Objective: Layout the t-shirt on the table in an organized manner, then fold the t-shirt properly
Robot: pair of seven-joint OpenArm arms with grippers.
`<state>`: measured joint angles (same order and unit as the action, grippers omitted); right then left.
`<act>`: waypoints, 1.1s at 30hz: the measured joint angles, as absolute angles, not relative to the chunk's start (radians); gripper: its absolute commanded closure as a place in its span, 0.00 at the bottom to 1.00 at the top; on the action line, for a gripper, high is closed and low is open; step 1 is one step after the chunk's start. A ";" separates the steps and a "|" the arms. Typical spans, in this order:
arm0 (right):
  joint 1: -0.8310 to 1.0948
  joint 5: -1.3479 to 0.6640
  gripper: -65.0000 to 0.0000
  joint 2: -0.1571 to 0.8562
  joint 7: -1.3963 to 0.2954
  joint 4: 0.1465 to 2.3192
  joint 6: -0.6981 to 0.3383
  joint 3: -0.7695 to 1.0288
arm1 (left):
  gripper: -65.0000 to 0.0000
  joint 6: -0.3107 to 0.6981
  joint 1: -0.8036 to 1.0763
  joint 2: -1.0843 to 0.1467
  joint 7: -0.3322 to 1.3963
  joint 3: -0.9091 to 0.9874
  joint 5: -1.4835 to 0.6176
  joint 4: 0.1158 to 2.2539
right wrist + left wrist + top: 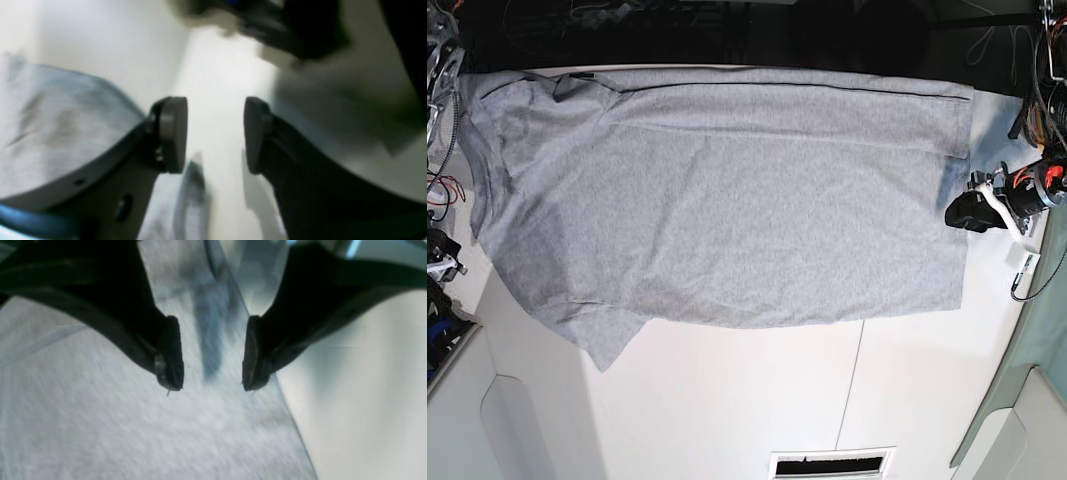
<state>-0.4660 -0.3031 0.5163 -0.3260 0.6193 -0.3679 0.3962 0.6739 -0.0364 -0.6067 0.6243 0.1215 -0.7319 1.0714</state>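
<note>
Shirt first: the t-shirt lies spread flat across the far part of the table, and I can see no letters or labels on it. My right gripper is open over bare table beside the cloth. My left gripper is open too, above the shirt's edge.

Dark backdrop, apparently cables; grey-green panel.
</note>
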 measured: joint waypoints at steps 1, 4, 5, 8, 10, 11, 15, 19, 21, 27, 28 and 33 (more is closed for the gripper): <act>-0.463 -0.311 0.58 0.525 -0.328 0.590 -0.401 0.397 | 0.51 0.651 -0.072 -0.607 0.602 0.106 -0.713 1.028; -0.458 -0.309 0.58 0.530 -0.336 0.518 -0.488 0.397 | 0.51 0.606 -0.187 -0.603 0.560 0.073 -0.676 0.895; -0.459 -0.313 0.58 0.525 -0.334 0.502 -0.502 0.397 | 0.51 0.603 -0.223 -0.596 0.559 0.071 -0.667 0.853; -0.463 -0.344 0.58 0.509 -0.327 0.485 -0.528 0.397 | 0.51 0.584 -0.322 -0.567 0.542 0.067 -0.657 0.722; -0.463 -0.348 0.58 0.498 -0.321 0.485 -0.533 0.397 | 0.51 0.563 -0.369 -0.548 0.495 0.067 -0.625 0.630; -0.463 -0.350 0.58 0.493 -0.321 0.486 -0.542 0.397 | 0.51 0.561 -0.385 -0.540 0.461 0.067 -0.603 0.588; -0.464 -0.355 0.58 0.471 -0.315 0.487 -0.559 0.397 | 0.51 0.569 -0.448 -0.518 0.361 0.070 -0.573 0.466; -0.472 -0.358 0.58 0.440 -0.308 0.487 -0.577 0.397 | 0.51 0.569 -0.465 -0.496 0.342 0.071 -0.569 0.435; -0.477 -0.358 0.58 0.428 -0.308 0.487 -0.581 0.384 | 0.51 0.569 -0.466 -0.489 0.343 0.071 -0.564 0.435; -0.491 -0.365 0.59 0.415 -0.321 0.500 -0.588 0.276 | 0.74 0.578 -0.469 -0.476 0.370 0.072 -0.551 0.436; -0.491 -0.365 0.60 0.415 -0.321 0.507 -0.587 0.257 | 0.83 0.584 -0.469 -0.476 0.376 0.072 -0.546 0.435; -0.488 -0.357 0.96 0.412 -0.346 0.542 -0.583 0.222 | 1.00 0.589 -0.467 -0.471 0.384 0.072 -0.554 0.435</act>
<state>-0.4877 -0.3573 0.4122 -0.3462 0.5423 -0.5835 0.2218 0.5888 -0.4667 -0.4713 0.3843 0.0723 -0.5537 0.4355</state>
